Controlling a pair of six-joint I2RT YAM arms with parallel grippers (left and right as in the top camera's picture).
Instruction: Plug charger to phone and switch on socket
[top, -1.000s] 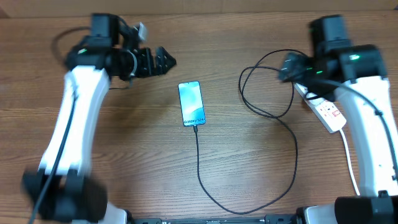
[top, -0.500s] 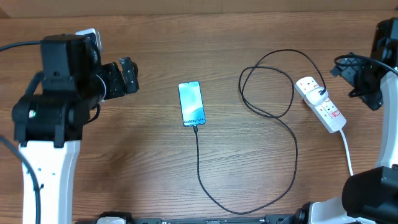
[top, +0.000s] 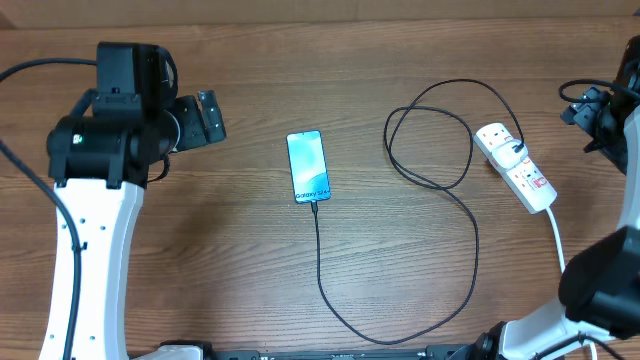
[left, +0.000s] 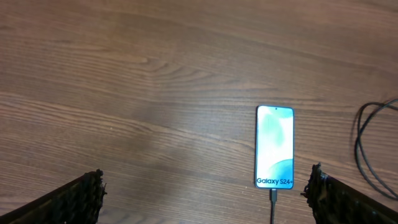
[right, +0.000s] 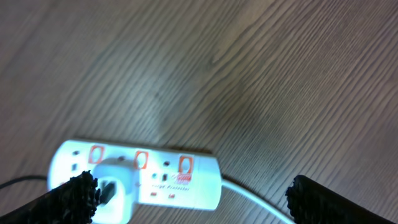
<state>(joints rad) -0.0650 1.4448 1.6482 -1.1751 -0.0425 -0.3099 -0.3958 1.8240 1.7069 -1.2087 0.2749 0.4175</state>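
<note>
Left gripper (left: 205, 194) spread wide, aimed toward phone (top: 308, 166), right gripper (right: 193, 194) splayed, seemingly raised near socket (right: 140, 175)

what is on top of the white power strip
A white plug block sits in one outlet of the elongated white plastic power strip, a thin black cable leaving it. Three red switches show. The outlet beneath the plug is covered.

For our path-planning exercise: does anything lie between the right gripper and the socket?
Nothing visible does. Only bare table separates the right gripper from the socket; the charger's loop lies on the socket's far side.
</note>
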